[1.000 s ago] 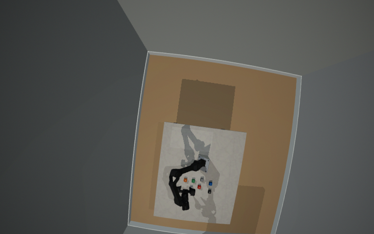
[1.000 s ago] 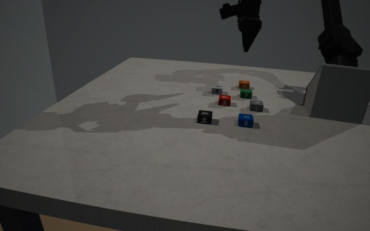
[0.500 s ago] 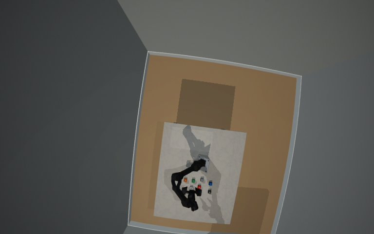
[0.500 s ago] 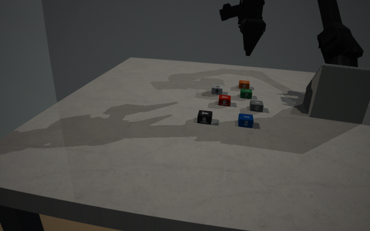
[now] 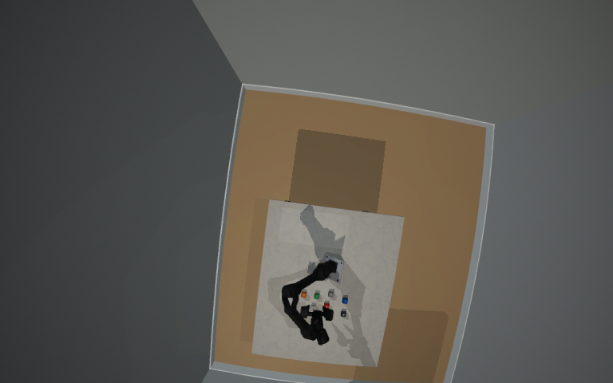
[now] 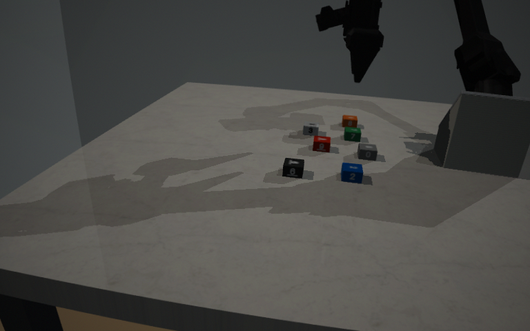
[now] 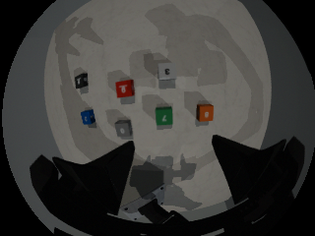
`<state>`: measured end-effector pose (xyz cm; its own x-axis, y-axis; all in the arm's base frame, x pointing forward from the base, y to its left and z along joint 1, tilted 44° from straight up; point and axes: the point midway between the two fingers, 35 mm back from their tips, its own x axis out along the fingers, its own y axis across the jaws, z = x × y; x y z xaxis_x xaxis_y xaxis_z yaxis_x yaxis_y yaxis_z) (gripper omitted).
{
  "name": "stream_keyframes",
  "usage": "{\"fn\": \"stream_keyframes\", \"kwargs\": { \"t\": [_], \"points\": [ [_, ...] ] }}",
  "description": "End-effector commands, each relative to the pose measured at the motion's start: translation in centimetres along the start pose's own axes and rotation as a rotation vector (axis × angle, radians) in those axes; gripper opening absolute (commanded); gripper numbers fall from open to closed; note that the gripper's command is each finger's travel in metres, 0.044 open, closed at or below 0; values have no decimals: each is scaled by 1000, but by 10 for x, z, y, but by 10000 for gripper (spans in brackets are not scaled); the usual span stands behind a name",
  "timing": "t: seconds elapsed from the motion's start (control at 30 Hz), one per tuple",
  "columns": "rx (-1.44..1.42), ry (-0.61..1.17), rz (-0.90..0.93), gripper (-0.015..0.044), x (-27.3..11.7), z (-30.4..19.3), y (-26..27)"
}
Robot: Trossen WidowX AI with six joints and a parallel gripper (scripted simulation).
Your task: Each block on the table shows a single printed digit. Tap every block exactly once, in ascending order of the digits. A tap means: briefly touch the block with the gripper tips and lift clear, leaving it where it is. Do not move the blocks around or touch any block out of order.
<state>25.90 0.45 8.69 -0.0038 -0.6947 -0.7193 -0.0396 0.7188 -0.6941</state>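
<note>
My gripper is open and empty, high above the table near the blocks. All blocks sit apart: grey 0, blue 2, pale grey 3, black 6, green 7, orange 8 and red 9. The gripper partly hides the 3 block in the top view.
The pale marble table carries the arm's base plate. A grey box-shaped stand is at the right in the exterior view. Shadows of the arm fall across the table and some blocks.
</note>
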Motion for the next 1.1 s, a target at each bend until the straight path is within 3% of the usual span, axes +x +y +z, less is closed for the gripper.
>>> {"fn": "stream_keyframes", "kwargs": {
  "t": [0.0,0.17,0.4,1.07],
  "points": [
    [4,-1,4,400,0,0,2],
    [4,-1,5,400,0,0,5],
    [3,-1,10,400,-1,-36,101],
    [3,0,9,400,-1,-37,104]
  ]
}}
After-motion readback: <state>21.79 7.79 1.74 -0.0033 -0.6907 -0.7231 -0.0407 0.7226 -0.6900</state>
